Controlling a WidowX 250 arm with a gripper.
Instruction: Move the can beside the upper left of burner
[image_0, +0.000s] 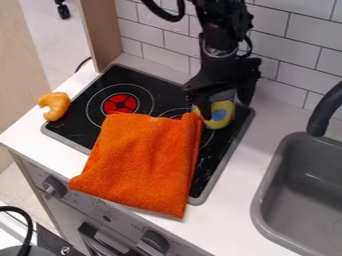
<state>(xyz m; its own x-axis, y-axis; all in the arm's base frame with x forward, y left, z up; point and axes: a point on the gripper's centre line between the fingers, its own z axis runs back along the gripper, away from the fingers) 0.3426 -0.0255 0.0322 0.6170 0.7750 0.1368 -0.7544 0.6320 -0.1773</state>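
Observation:
The black gripper (224, 102) hangs over the back right part of the stove, right at the can. A yellow can (220, 116) with a blue patch and a grey top is directly under and partly behind it. The can is near the back right burner (208, 137), at the upper right edge of the orange cloth, and its upper part is partly hidden by the gripper. Whether the can is held cannot be made out. The red-centred left burner (121, 104) lies to the left, behind the cloth.
An orange cloth (143, 160) covers the front middle of the black stove top (73, 122) and hangs over the counter edge. An orange, curved toy (56, 106) lies on the counter left of the stove. A grey sink (267, 200) with a black faucet (323, 112) is at the right; a tiled wall stands behind.

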